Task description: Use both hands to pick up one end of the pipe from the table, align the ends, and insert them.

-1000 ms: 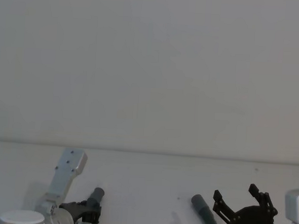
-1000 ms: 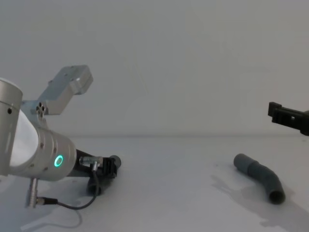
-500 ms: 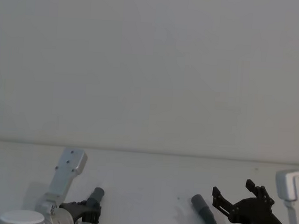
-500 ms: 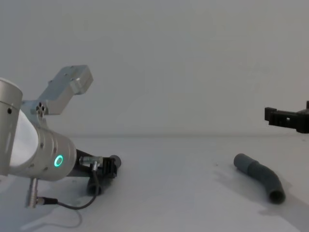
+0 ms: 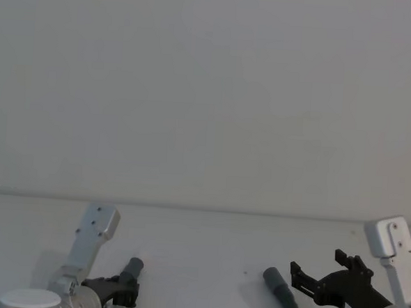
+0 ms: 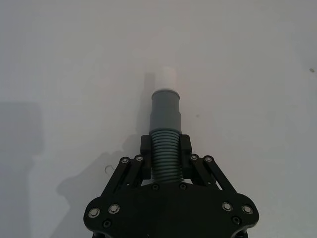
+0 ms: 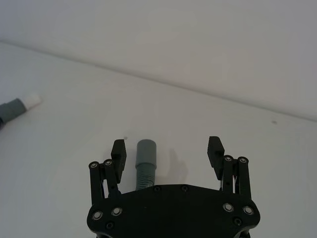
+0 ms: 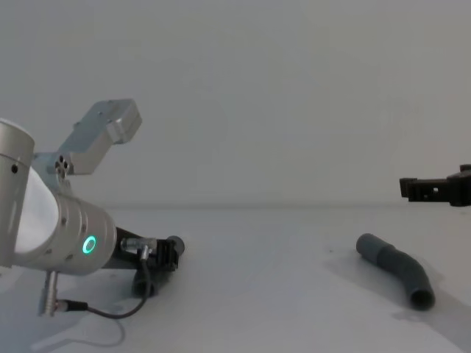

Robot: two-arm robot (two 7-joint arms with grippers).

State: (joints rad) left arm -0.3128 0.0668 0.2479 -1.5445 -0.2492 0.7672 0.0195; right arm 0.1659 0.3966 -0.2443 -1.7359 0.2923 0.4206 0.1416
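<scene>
Down at the near left of the desk [image 5: 207, 241], my left hand [image 5: 124, 289] has its fingers [image 6: 146, 147] closed on the ribbed middle of one pipe piece [image 6: 166, 111]. From the head view it is a short dark-grey tube poking forward past the black fingers. The left wrist view gives more: a smooth, wider grey cuff beyond the ribs, and past it the narrow white stub [image 6: 165, 79], pointing away over the white surface. The hand sits low, and I cannot tell whether this piece touches the desk. In the chest view a teal ring light [image 8: 89, 245] glows on my left arm.

My right hand [image 5: 318, 269] hangs at the right, its fingers spread wide and holding nothing. The chest view puts it above the desk, clear of the second pipe piece [image 8: 394, 265], which lies on the desk beneath it. That view gives the piece's shape from the side: dark grey and bent in the middle, with one cuff toward the pale wall [image 8: 257, 88] and the hollow mouth [image 8: 422, 299] facing the camera. The right wrist view looks down on it between the open fingers, nearer one finger than the other, ribs just showing under the cuff. Farther off in that view the first piece's white tip shows, well apart from the second piece.
</scene>
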